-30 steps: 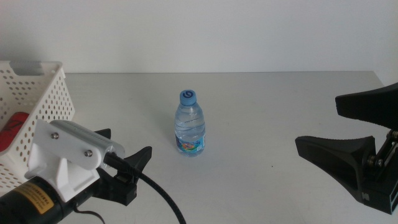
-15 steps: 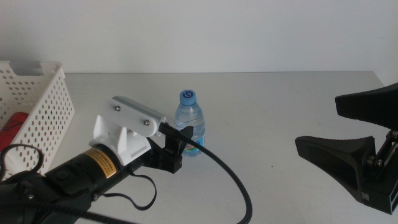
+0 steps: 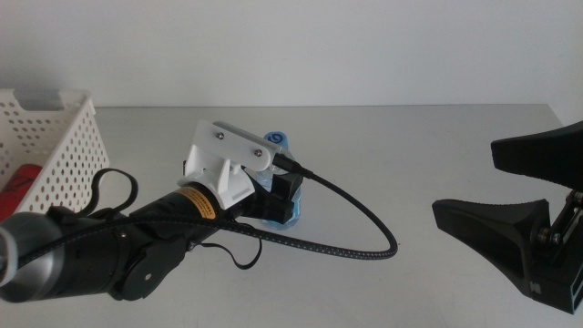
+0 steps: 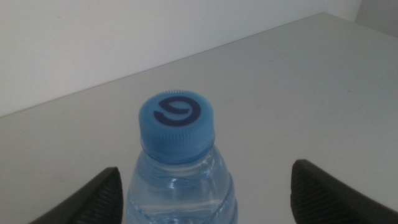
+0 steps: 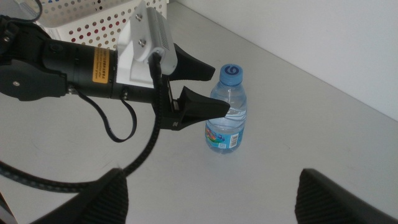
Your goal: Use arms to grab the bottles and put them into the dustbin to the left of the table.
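The wide, pale grey-white matte table [image 3: 410, 155] fills most of the room's foreground, running back to a plain white wall. At its left edge stands the white rectangular plastic basket with round-perforated sides [image 3: 55, 146], and through its holes something red [image 3: 23, 187] lies inside, too hidden to name. The left arm [image 3: 109, 251], a thick black tube with a yellow label, a white boxy housing and a braided black cable looping off to the right, reaches in from the lower left toward the middle of the table. Its left gripper [image 5: 208, 88] has its two dark pointed fingers spread wide, one on each side of the small clear plastic water bottle with a blue cap [image 5: 226, 109]; from the wrist camera the bottle [image 4: 177, 162] sits between the tips with open space on both sides, so nothing is held. The bottle stands upright on the table, near its centre, well apart from the basket. The right gripper [image 3: 519, 196] waits at the right edge of the table, its broad black fingers held far apart and holding nothing.
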`<state>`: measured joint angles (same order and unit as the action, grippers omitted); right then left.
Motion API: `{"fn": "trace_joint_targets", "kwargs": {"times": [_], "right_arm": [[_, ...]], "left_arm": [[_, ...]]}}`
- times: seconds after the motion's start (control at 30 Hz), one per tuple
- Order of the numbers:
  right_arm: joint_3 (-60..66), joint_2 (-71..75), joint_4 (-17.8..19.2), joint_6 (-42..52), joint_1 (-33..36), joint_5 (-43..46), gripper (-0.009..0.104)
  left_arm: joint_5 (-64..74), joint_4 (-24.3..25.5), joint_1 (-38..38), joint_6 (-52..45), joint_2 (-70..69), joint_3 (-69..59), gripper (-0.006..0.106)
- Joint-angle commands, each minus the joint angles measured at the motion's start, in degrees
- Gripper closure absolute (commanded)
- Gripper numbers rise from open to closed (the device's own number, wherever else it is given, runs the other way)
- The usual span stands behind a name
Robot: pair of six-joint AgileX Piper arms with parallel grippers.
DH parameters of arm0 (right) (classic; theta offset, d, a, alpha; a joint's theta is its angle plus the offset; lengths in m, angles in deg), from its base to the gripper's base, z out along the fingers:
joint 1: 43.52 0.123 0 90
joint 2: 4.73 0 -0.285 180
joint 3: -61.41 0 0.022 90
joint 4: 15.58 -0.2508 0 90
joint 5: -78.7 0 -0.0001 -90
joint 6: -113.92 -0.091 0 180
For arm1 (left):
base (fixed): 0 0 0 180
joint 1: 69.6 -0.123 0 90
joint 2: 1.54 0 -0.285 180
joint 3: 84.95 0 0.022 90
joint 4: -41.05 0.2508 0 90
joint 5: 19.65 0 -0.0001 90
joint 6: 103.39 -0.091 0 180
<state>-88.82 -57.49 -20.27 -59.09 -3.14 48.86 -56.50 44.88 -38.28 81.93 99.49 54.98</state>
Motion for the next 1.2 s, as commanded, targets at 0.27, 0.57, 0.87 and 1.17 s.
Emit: {"fn": "trace_joint_targets", "kwargs": {"times": [0.27,0.57,0.87,1.17], "right_arm": [[-1.8,0.2,0.1,0.5,0.2,3.7,0.017],[-1.8,0.2,0.1,0.3,0.2,3.7,0.017],[-1.8,0.2,0.1,0.3,0.2,3.7,0.017],[-1.8,0.2,0.1,0.3,0.2,3.7,0.017]], "left_arm": [[-14.8,-1.5,0.0,1.1,8.4,5.2,0.009],[-22.9,-2.2,0.0,0.7,14.1,5.2,0.009],[-25.9,-2.4,0.0,0.3,17.8,5.6,0.027],[-20.9,0.4,0.0,-1.1,13.5,5.6,0.102]]}}
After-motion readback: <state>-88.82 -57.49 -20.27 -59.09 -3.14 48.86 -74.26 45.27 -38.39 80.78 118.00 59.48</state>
